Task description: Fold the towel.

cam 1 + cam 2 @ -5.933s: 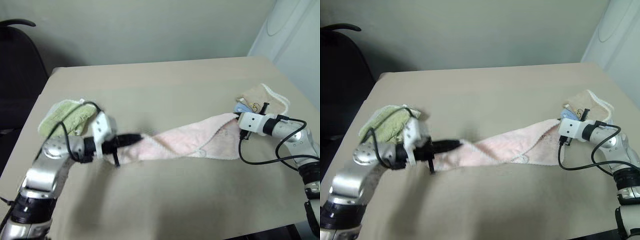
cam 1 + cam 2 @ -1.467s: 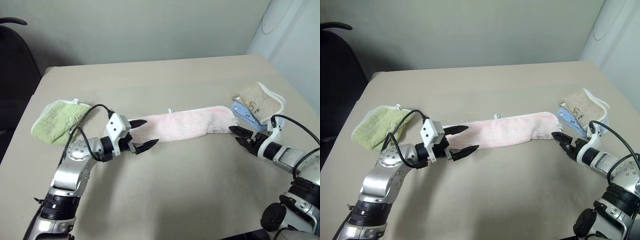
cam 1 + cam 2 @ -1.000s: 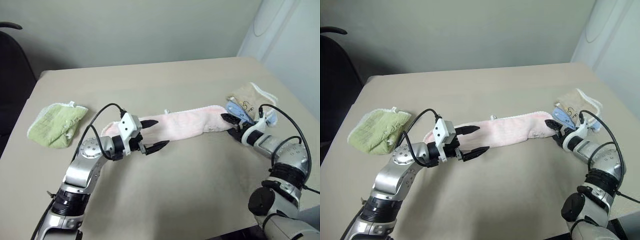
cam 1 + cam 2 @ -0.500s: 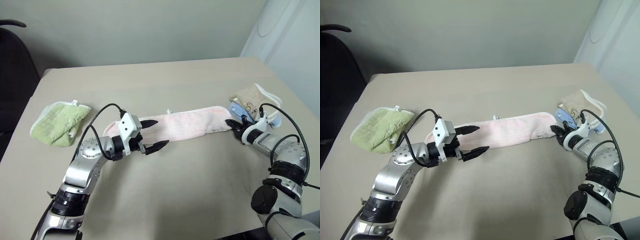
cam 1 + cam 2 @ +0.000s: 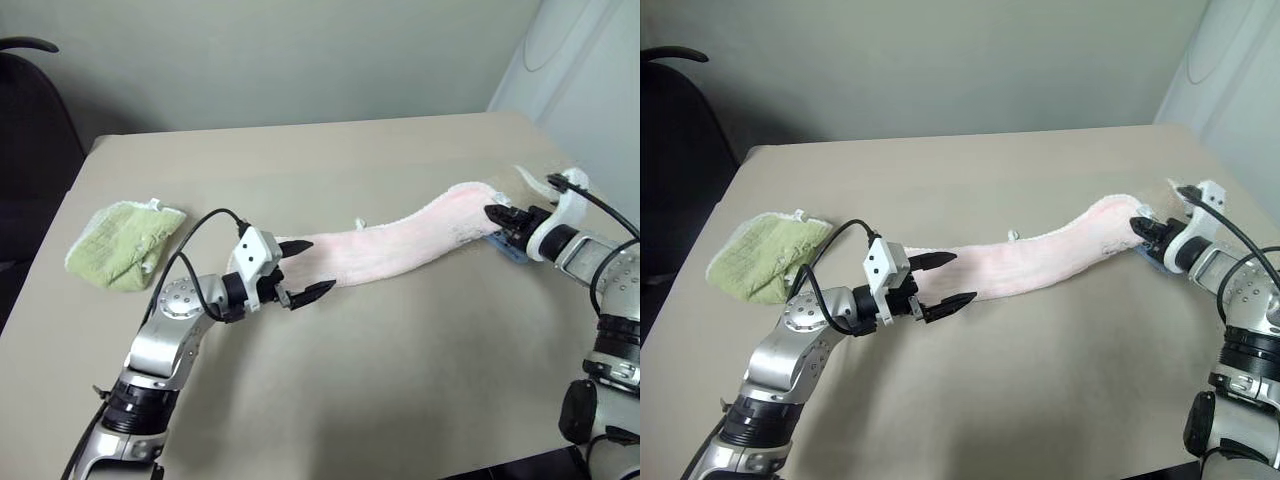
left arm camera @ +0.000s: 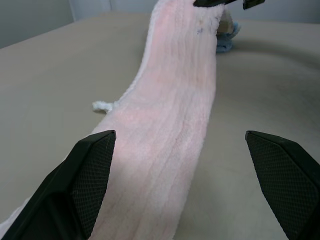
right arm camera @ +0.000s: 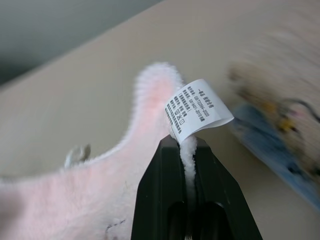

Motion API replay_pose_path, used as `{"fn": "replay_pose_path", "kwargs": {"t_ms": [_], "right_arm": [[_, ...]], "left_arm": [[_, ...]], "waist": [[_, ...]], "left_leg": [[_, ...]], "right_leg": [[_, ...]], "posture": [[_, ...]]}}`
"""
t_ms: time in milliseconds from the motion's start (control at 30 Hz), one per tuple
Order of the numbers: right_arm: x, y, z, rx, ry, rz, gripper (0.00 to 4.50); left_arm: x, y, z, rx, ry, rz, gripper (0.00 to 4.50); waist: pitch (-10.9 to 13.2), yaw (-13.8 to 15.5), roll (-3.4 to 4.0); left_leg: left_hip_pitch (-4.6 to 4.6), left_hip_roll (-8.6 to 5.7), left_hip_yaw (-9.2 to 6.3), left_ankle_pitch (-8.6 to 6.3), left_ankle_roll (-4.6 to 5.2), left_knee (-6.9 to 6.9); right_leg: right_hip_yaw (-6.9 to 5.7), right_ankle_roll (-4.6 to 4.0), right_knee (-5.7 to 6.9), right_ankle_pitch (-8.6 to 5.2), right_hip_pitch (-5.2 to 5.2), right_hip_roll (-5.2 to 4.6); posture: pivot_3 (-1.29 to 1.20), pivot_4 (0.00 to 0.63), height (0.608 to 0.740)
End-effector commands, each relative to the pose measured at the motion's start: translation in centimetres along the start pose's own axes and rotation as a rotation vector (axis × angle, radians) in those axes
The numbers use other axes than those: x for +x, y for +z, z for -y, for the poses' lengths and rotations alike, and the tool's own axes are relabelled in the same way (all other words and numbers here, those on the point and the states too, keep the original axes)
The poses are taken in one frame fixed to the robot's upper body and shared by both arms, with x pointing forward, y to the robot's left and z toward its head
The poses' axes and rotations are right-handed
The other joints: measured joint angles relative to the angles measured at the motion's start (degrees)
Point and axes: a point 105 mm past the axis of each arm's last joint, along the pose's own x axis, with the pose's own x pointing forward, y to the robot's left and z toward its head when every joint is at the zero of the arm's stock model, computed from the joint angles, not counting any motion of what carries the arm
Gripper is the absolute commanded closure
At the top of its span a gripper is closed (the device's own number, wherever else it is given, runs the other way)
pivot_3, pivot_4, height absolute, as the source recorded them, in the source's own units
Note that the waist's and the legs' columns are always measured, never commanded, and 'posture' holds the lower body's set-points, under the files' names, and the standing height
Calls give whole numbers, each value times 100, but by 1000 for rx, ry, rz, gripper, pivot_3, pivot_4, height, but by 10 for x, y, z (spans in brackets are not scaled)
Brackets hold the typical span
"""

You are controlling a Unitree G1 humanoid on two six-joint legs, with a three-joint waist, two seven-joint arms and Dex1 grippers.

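With the right claw [image 7: 186, 150] clamped on the towel [image 5: 400, 245]'s right end and raised off the desk [image 5: 330, 170], and the left claw [image 5: 305, 270] gaping over the left end, the lengthwise fold looks begun; next, carry the end leftward.

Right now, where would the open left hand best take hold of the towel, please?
Probably at the towel's near end, lying flat between the open left hand's fingers; come in level along the strip and pinch the edge. The right hand already holds the far end raised.

A white care label [image 7: 198, 107] stands at the edge of the pale pink towel [image 7: 90, 195], near the middle of the right wrist view. It bears rows of small dark print and symbols, too small to read.
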Motion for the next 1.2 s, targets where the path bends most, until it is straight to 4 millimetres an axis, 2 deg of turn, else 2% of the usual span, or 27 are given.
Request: {"fn": "replay_pose_path", "kwargs": {"t_ms": [33,200,367,500,667,767,833,933,1033,1100,1167,1200], "right_arm": [[5,10,-40,-307,131,-19,4458],[24,-12,-83,-628,263,-120,4458],[48,-47,-123,-826,391,-206,4458],[62,-66,-133,-857,423,-240,4458],[69,-72,-139,-814,450,-256,4458],[68,-73,-142,-773,470,-261,3807],[64,-70,-147,-729,508,-250,3165],[57,-59,-156,-636,558,-203,2104],[41,-33,-159,-519,599,-110,1131],[33,-20,-155,-454,599,-66,1131],[34,-10,-135,-391,516,-37,1131],[37,-8,-123,-381,459,-35,1335]], "left_arm": [[1,11,1,43,4,30,0],[1,12,0,45,11,34,0],[3,13,0,46,17,39,0],[3,12,0,43,26,43,0],[-1,9,1,34,41,37,0],[-1,8,2,32,46,37,0],[-1,8,2,31,48,37,0],[-1,8,1,31,50,39,0],[-5,10,-4,21,83,48,0],[-9,11,-9,-1,113,64,0],[-16,12,-15,-50,158,87,0],[-20,11,-17,-74,175,95,0]], "waist": [[1,1,2],[1,-10,1],[0,-15,1],[0,-5,0],[0,5,0],[0,1,0],[0,1,0],[0,2,0],[0,7,0],[0,9,0],[-1,8,-1],[-1,8,-1]], "left_leg": [[-1,0,0,0,0,0],[-1,1,0,1,-2,-1],[-2,1,-1,1,-1,3],[-5,2,-4,1,-1,2],[-29,1,-3,5,-8,14],[-29,2,-3,8,-13,10],[-29,2,-4,8,-14,10],[-30,1,-3,8,-15,11],[-30,1,-3,10,-17,11],[-31,1,-4,11,-18,11],[-31,1,-3,11,-19,13],[-29,1,-3,11,-20,13]], "right_leg": [[0,1,0,0,-1,0],[-1,1,-2,0,-1,0],[-1,1,-2,0,-2,0],[-4,1,-2,0,-6,0],[-5,2,-5,2,-22,-1],[-6,2,-4,2,-24,-1],[-6,2,-4,2,-24,-1],[-6,2,-5,2,-23,-1],[-7,2,-5,1,-23,-1],[-7,2,-6,1,-22,0],[-7,2,-7,1,-21,-1],[-7,2,-7,1,-18,-1]], "posture": [[0,150,740],[0,150,740],[0,150,740],[0,150,740],[0,150,740],[0,150,740],[0,150,740],[0,150,740],[0,150,740],[0,150,740],[0,150,740],[0,150,740]]}}
